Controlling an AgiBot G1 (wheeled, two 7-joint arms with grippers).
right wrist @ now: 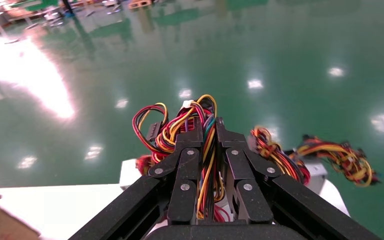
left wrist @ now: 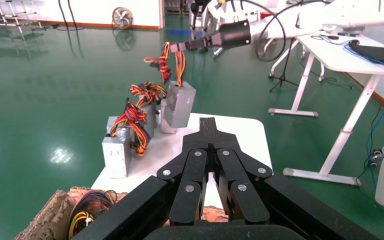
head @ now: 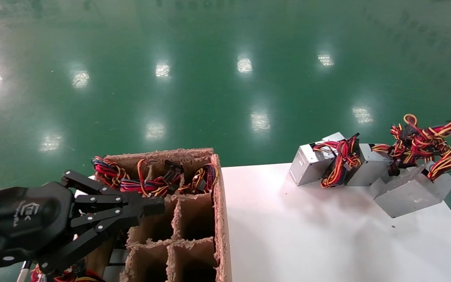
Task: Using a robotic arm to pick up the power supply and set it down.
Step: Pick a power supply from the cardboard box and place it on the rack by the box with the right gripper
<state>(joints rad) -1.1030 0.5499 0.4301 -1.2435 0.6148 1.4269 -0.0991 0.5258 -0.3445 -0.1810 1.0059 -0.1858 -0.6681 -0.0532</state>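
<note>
Now right gripper (right wrist: pixel 207 131) clamping power supply (left wrist: pixel 178 105) wires

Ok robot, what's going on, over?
Right gripper shut on wires of power supply. It tilts over white table. Left gripper shut, above cardboard box. Other supplies beside.

My left pincer (head: pixel 153 206) is matte black plastic: a rounded housing stamped with a small white angular logo, and flat linked finger bars fastened by silver round-head screws at each pivot. My right pincer (right wrist: pixel 208 132) has the same black textured links and silver screws, its two narrow fingertips (right wrist: pixel 194 136) square-ended and ribbed.
</note>
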